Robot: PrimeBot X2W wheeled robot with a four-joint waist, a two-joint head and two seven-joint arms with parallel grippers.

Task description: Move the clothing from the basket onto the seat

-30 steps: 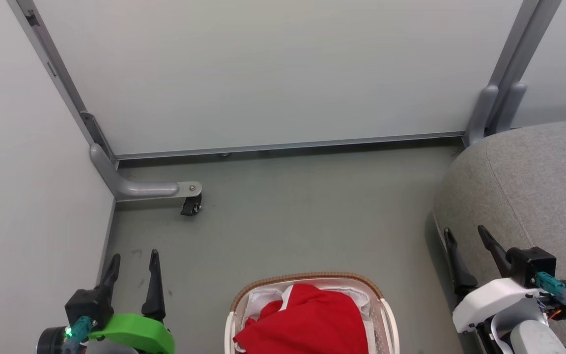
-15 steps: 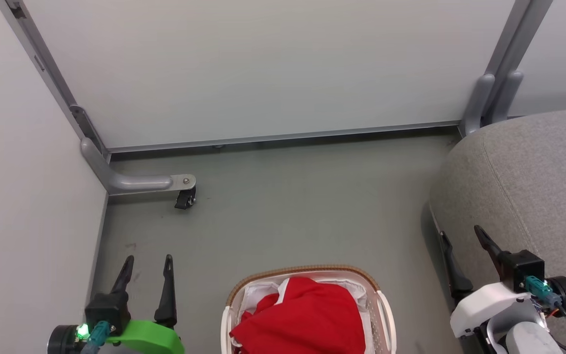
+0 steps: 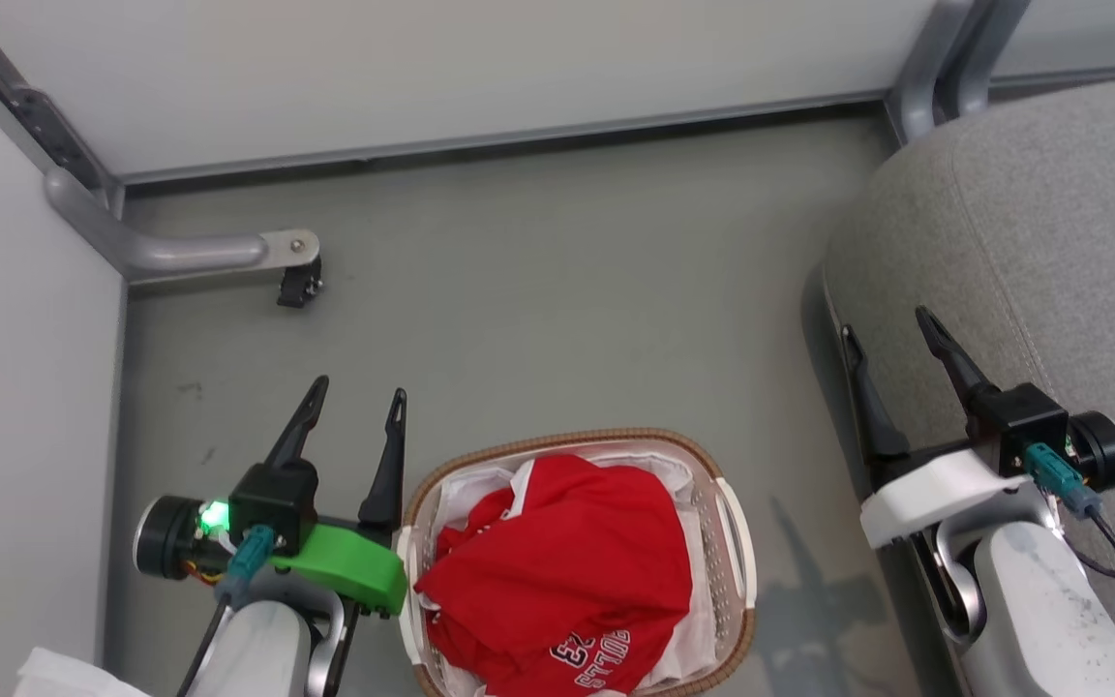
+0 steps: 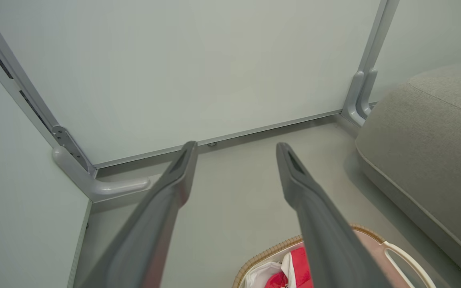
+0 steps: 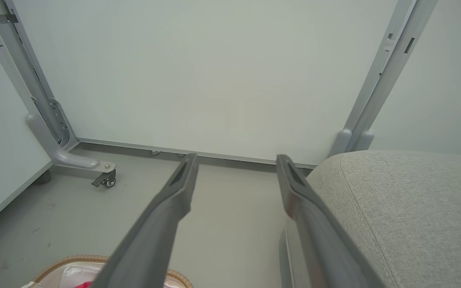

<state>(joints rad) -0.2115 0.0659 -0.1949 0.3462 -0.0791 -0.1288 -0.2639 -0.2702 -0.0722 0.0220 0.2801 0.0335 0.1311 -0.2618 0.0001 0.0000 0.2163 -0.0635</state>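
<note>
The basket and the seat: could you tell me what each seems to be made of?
The basket looks like white moulded plastic, judging by its perforated wall; its brown rim seems woven, perhaps rattan or imitation. The seat appears upholstered in matte grey woven fabric, with flecked texture and stitched seams.

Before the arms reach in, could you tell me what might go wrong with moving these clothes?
The white cloth lies under the red clothes, so a grab may lift it too. The open left gripper hangs close beside the basket rim and could nudge it. Bare floor separates basket and sofa; trailing cloth could drop there.
</note>
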